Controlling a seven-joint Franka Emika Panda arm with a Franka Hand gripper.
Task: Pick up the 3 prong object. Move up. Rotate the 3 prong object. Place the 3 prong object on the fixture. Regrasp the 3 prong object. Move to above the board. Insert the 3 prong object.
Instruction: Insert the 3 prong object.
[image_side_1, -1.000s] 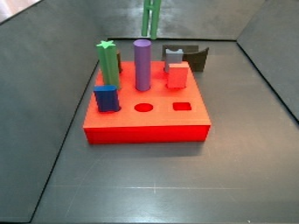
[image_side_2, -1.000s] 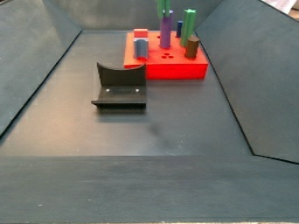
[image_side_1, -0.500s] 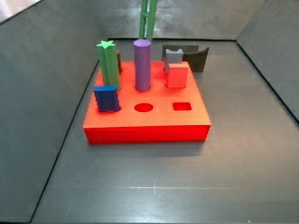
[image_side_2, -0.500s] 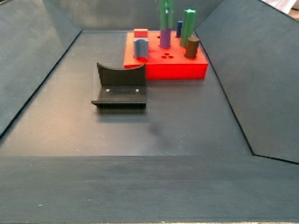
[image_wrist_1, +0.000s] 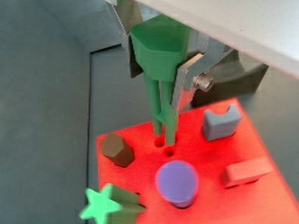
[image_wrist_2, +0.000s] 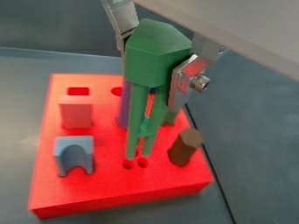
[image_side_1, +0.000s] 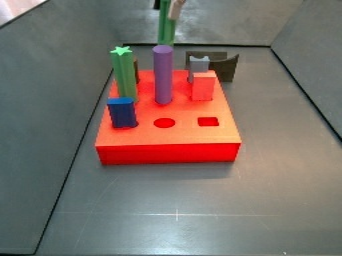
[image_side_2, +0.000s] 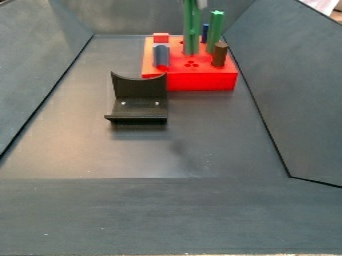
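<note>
Where a wrist view looks straight down the tool, the gripper (image_wrist_1: 167, 68) is clamped on the 3 prong object (image_wrist_1: 159, 83), one silver finger (image_wrist_1: 191, 65) pressed against its flank, and the prongs hang just above the red board (image_wrist_1: 218, 154). Crowding round the prong tips are a brown peg (image_wrist_1: 115, 149), a purple cylinder (image_wrist_1: 177, 183), a green star post (image_wrist_1: 104, 205), a grey arched block (image_wrist_1: 219, 122) and a pink square block (image_wrist_1: 247, 173): five standing pieces, one of each.

In a wrist view from the opposite side, the gripper (image_wrist_2: 158, 63) shows the same tight hold on the 3 prong object (image_wrist_2: 152, 83); three slim legs reach down close over the board (image_wrist_2: 111, 188). One square hole (image_wrist_2: 79, 91) lies open, with the brown peg (image_wrist_2: 184, 146) just beside the prongs.

In a side view, the 3 prong object (image_side_1: 166, 22) hangs high over the board (image_side_1: 167, 143), behind the purple cylinder (image_side_1: 162, 72). One round hole (image_side_1: 164, 124) and one square hole (image_side_1: 207, 122) sit unfilled, a blue block (image_side_1: 122, 112) is at the near corner, and the fixture (image_side_1: 221, 65) is behind the board. The fingers themselves can't be made out here.

In a side view from the far end, the fixture (image_side_2: 136, 97) stands alone on the floor, near the board (image_side_2: 193, 72).
</note>
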